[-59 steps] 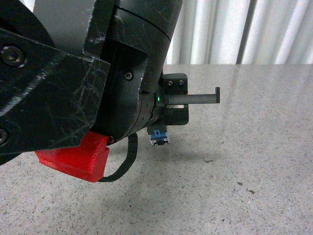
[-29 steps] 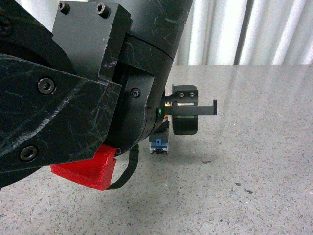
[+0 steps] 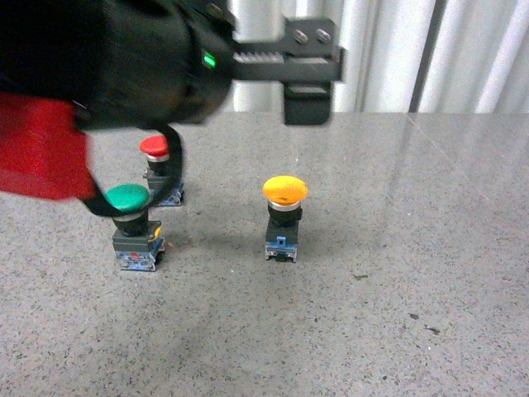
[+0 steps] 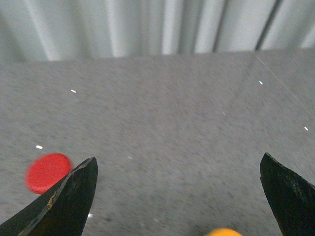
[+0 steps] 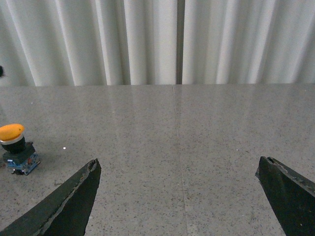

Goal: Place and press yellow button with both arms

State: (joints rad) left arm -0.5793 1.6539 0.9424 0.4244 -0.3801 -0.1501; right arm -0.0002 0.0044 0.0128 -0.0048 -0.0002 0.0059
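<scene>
Yellow button (image 3: 284, 217) standing upright on the desk (image 3: 413, 273), untouched, near the raised left tool (image 4: 178, 160); right tool (image 5: 178, 161) well apart; both spread wide, holding nothing. Probably light, rigid, tippy (smooth domed cap): best gripped at its blocky base

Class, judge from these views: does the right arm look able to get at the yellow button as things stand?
Probably yes. In the right wrist view the yellow button stands upright on the bare table, apart from the open right gripper, with nothing lying between them.
</scene>
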